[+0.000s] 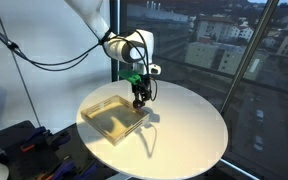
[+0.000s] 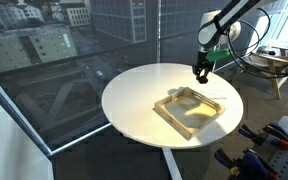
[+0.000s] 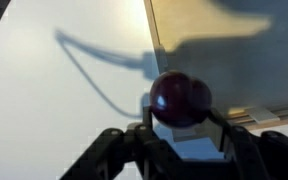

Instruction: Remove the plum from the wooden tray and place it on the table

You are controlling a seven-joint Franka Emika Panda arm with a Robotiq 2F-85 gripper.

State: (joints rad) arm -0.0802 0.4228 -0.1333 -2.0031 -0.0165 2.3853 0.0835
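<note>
The plum (image 3: 178, 98), small, round and dark red, sits between my fingers in the wrist view. My gripper (image 3: 180, 108) is shut on it. In both exterior views the gripper (image 1: 140, 99) (image 2: 200, 74) hangs above the far edge of the wooden tray (image 1: 109, 119) (image 2: 189, 112), lifted off the surface. The tray is a shallow square of pale wood lying on the round white table (image 1: 184, 135) (image 2: 134, 95). In the wrist view the tray (image 3: 224, 60) fills the upper right and white table top (image 3: 54, 90) lies to the left.
Large windows with a city view stand behind the table. A black cable (image 1: 54, 62) loops from the arm. Dark equipment (image 1: 19, 145) (image 2: 269, 145) sits beside the table's edge. A chair (image 2: 274, 68) stands nearby.
</note>
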